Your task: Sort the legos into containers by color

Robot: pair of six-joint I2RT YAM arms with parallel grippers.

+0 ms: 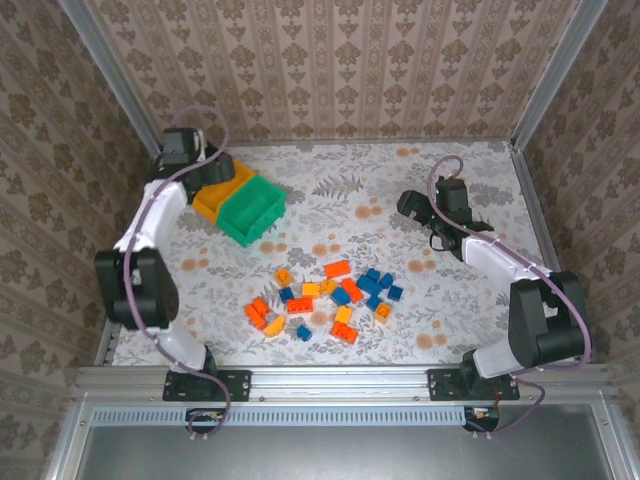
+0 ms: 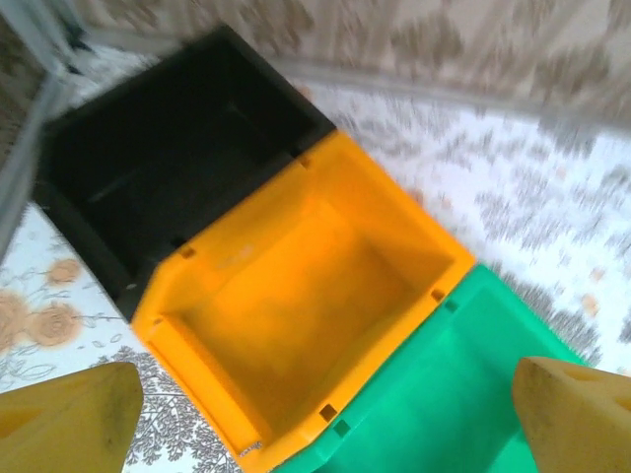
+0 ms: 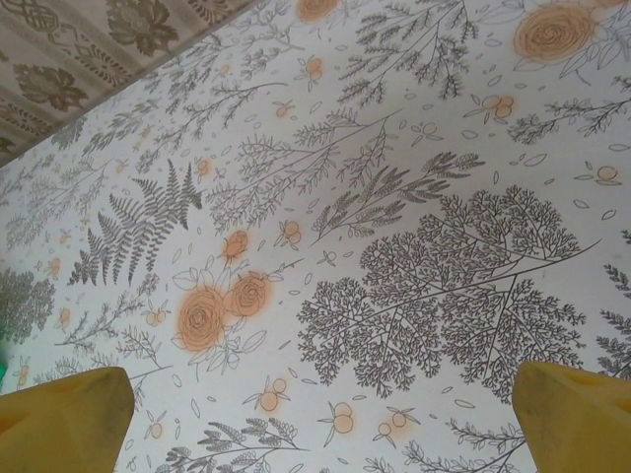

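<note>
Several legos (image 1: 330,295) lie scattered mid-table: blue (image 1: 372,283), orange-red (image 1: 337,268) and yellow-orange (image 1: 311,289) bricks. The containers stand in a row at the back left: black bin (image 2: 168,148), yellow-orange bin (image 2: 306,286) and green bin (image 2: 463,394), the last two also seen from above as yellow-orange bin (image 1: 210,203) and green bin (image 1: 252,210). Their visible insides hold nothing. My left gripper (image 2: 325,394) hangs open above the bins, its fingers (image 2: 69,419) wide apart and holding nothing. My right gripper (image 1: 415,205) hovers open over bare cloth at the back right, with nothing between its fingers (image 3: 577,419).
A floral tablecloth (image 3: 325,246) covers the table. Patterned walls and metal frame posts (image 1: 545,80) close in the back and sides. A metal rail (image 1: 340,380) runs along the near edge by the arm bases.
</note>
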